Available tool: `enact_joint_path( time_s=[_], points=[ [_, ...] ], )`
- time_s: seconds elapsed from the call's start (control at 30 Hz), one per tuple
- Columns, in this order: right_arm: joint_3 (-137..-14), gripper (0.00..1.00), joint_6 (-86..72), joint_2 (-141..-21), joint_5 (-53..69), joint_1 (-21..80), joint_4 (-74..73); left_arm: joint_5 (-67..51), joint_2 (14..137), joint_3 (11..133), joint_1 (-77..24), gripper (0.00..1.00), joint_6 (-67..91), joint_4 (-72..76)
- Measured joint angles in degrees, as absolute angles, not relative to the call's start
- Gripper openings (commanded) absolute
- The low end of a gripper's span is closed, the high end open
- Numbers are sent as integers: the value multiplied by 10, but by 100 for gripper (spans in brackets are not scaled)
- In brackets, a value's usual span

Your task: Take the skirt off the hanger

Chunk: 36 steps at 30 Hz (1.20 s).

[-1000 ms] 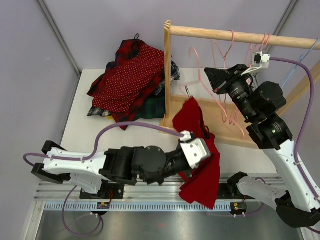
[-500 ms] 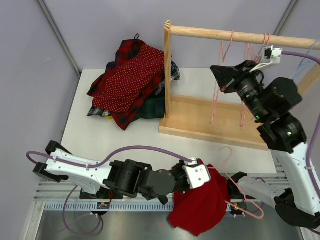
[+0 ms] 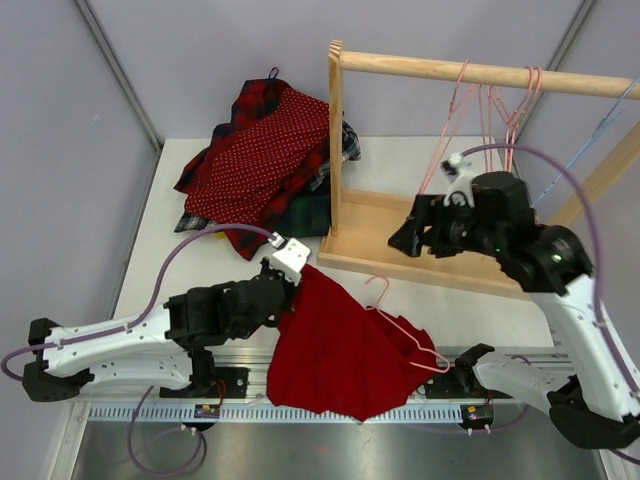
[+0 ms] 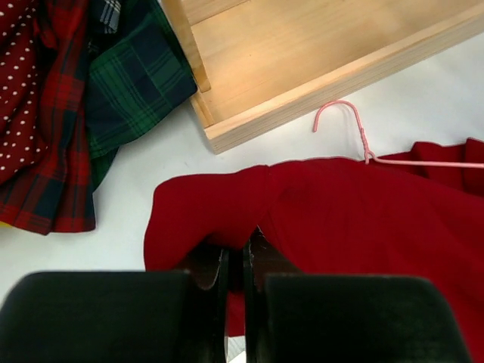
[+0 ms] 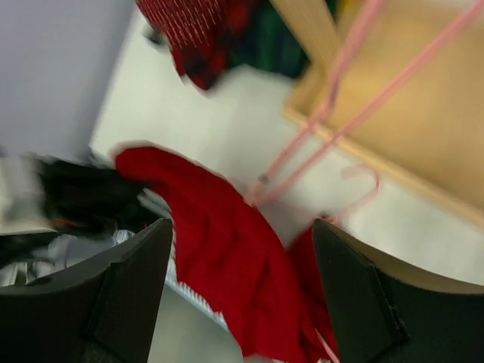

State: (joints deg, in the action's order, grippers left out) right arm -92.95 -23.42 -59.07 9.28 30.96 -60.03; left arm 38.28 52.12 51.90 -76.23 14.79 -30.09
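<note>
- Since half a sec ago, the skirt (image 3: 340,350) has been dragged off the near edge and back onto the table (image 3: 480,310) by the L jaws. The R jaws have been swung down from the rail and let open.
- L jaws: pressed together, pinching a fold at the skirt's edge. The rest of the cloth is spread away from them to the right.
- R jaws: spread wide, nothing between. The skirt is seen below and ahead of them.
- Pink hanger (image 4: 423,161): laid on the skirt, well right of the L jaws and near side of the R jaws. Red cloth is seen on both sides of its wire, so it's judged still caught. Whether it's clipped can't be told.
- Step judged: separation. The skirt is anchored by the L jaws, the hanger not yet taken.
- Next move calls for the R jaws to be lowered onto the hook/neck, closed, then drawn away from the L jaws. Careful aim is needed, as the wire is thin and flat on cloth.
- Around: the rack base (image 3: 380,240) is just beyond the L jaws. Empty hangers (image 5: 363,100) dangle by the R jaws and could be snagged. The clothes pile (image 3: 260,160) is beyond the L jaws, apart from the skirt.
</note>
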Motion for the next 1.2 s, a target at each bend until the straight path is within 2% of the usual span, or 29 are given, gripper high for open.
enact_joint_path(
  time_s=[0.13,0.27,0.6,0.93,1.2],
  points=[
    [-778,80,-246,-601,140,310,-620,381,490,518,-757,0,161,-311],
    [-689,80,-256,-602,165,310,-630,386,478,518,-757,0,189,-342],
    [-574,77,-253,-639,185,310,-594,392,347,513,-757,0,215,-380],
    [-515,74,-300,-673,193,319,-508,400,346,515,-757,0,216,-402],
    [-443,68,-369,-700,208,413,-416,403,346,515,-757,0,216,-402]
  ],
)
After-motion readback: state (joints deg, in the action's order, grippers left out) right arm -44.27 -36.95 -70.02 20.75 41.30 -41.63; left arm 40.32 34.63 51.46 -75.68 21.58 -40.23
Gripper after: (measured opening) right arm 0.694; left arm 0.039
